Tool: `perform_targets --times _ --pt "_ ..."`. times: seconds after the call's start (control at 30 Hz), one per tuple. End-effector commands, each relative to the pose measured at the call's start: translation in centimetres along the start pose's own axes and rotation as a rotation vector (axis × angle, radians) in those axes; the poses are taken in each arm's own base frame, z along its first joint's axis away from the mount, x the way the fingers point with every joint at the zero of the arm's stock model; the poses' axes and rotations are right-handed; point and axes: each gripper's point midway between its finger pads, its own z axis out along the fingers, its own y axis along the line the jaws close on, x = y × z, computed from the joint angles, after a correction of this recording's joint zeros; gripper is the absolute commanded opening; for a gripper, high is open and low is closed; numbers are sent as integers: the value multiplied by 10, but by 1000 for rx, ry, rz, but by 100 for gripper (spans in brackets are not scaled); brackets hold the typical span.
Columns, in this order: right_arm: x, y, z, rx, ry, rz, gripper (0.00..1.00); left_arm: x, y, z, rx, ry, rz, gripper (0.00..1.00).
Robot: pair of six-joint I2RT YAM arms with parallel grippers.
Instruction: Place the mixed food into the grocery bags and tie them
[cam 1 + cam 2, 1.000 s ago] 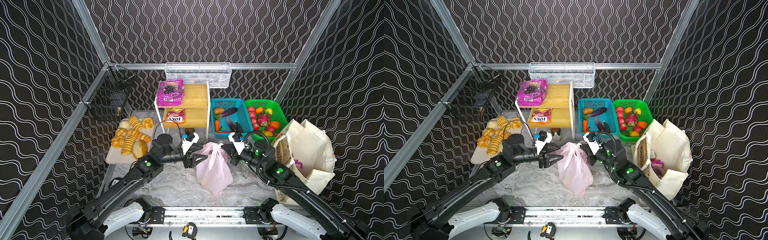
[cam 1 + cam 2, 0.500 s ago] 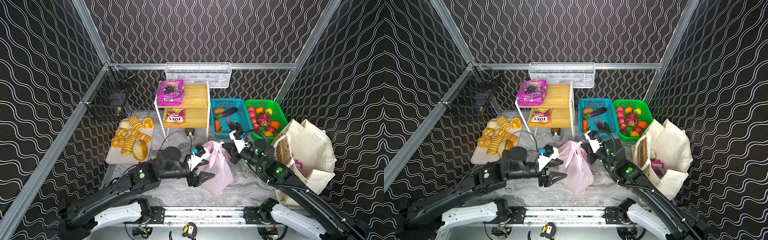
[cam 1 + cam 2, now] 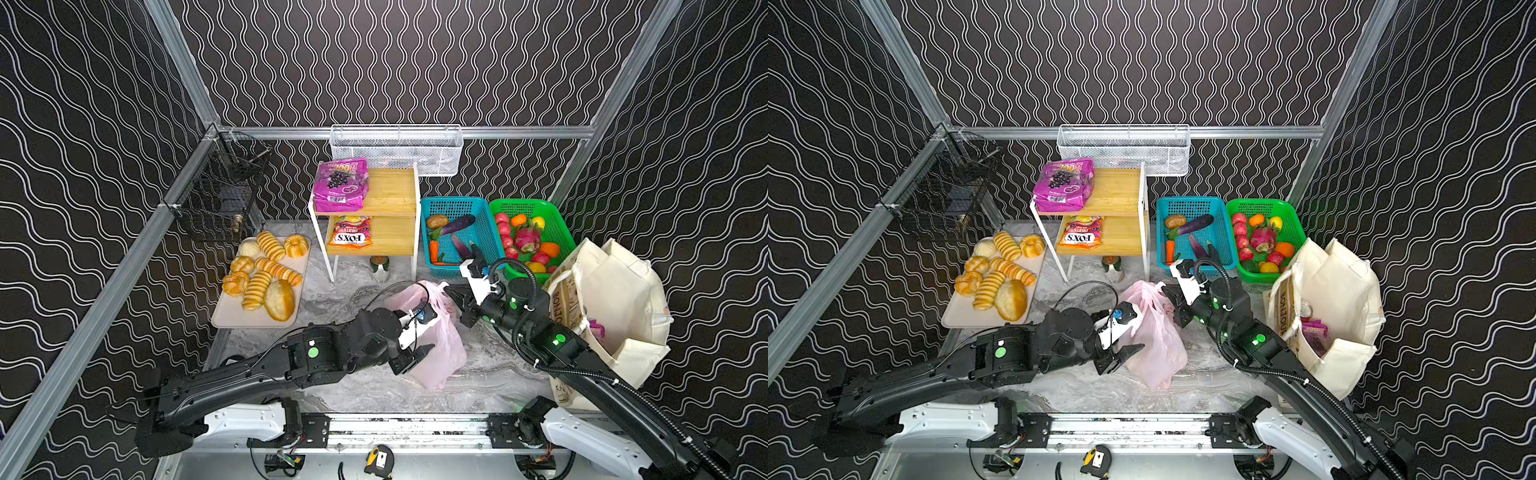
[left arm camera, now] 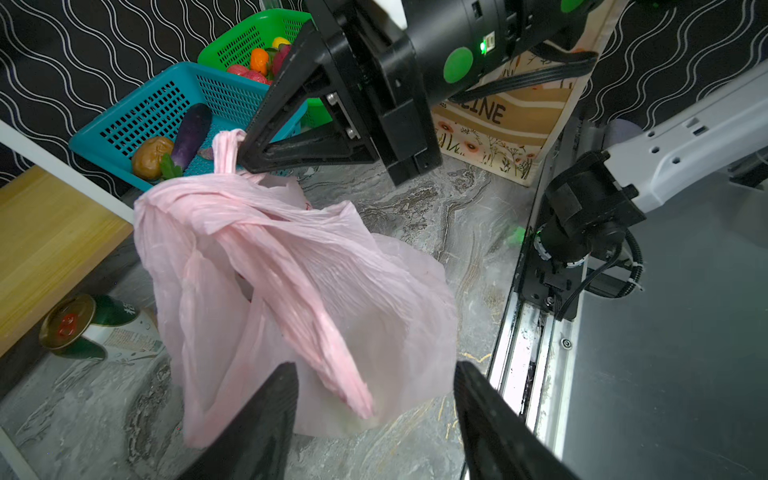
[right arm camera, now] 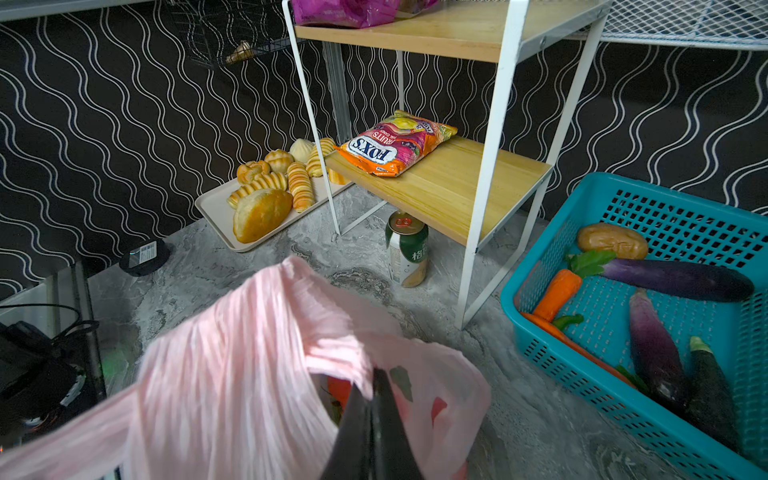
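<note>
Your pink plastic bag (image 3: 440, 345) stands on the marble tabletop (image 3: 332, 299) at the centre of both top views, sagging toward the lower edge. Your right gripper (image 4: 244, 160) has its jaws pressed together on the twisted end of one handle at the bag's upper side. In the right wrist view its closed fingers (image 5: 365, 436) pinch the pink film. Your left gripper (image 4: 374, 370) is at a medium spread and grips nothing. The other handle strand hangs down between its jaws, and you cannot tell whether either one touches it. In a top view its lower finger (image 3: 1127, 352) shows in front of the bag's left side.

Right of the bag, beyond your right arm, the cream tote (image 3: 615, 299) stands open at the right edge with a magenta packet (image 3: 1314, 332) inside. Above the bag sit the blue basket (image 3: 455, 203) of vegetables and the green basket (image 3: 525, 204) of fruit, side by side. At upper centre the shelf rack (image 3: 395, 193) carries the magenta grape pouch (image 3: 340, 183) on its top board and the FOX'S pouch (image 3: 351, 232) on the lower one. A drink can (image 3: 380, 266) stands beneath the rack. The bread tray (image 3: 232, 318) lies at the left.
</note>
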Motion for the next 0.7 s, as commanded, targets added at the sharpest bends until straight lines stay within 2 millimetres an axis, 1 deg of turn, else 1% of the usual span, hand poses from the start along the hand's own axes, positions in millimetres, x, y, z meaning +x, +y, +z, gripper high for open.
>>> perform_targets --times 0.0,0.07,0.13,0.2,0.23,0.27,0.3,0.33,0.4,0.47,0.5,0.57,0.67 --pt "-7 -1 -2 7 -26 -4 0 -3 4 -2 -24 -5 26 51" --pt "-7 0 -2 7 -25 -6 0 -4 6 -3 -32 -14 29 42" --pt "-6 0 -2 4 -24 -5 0 -7 5 -4 -26 -41 31 31" --pt "-7 1 -2 1 -26 -5 0 -8 3 -3 -16 -64 39 27" --pt "-6 1 -2 -1 -24 -6 0 -8 4 -3 -22 -68 43 30" --pt "-7 1 -2 -1 -26 -6 0 -8 6 -2 -34 -67 46 37" --pt "-7 1 -2 -3 -26 -6 0 -7 8 0 -47 -60 56 49" --pt "-7 1 -2 -5 -27 -6 0 -6 9 2 -59 -51 66 55" --pt "-8 2 -2 -8 -30 -6 0 -8 11 6 -75 -39 91 59" --pt "-7 2 -1 -9 -28 -4 0 -9 12 11 -88 -23 110 59" --pt "-8 2 -2 -9 -32 -6 0 -10 12 14 -91 -21 116 57" --pt "-8 2 -1 -9 -30 -6 0 -10 14 18 -107 -12 124 50" --pt "-8 1 -1 -4 -25 -13 0 -11 17 17 -124 -6 122 27"
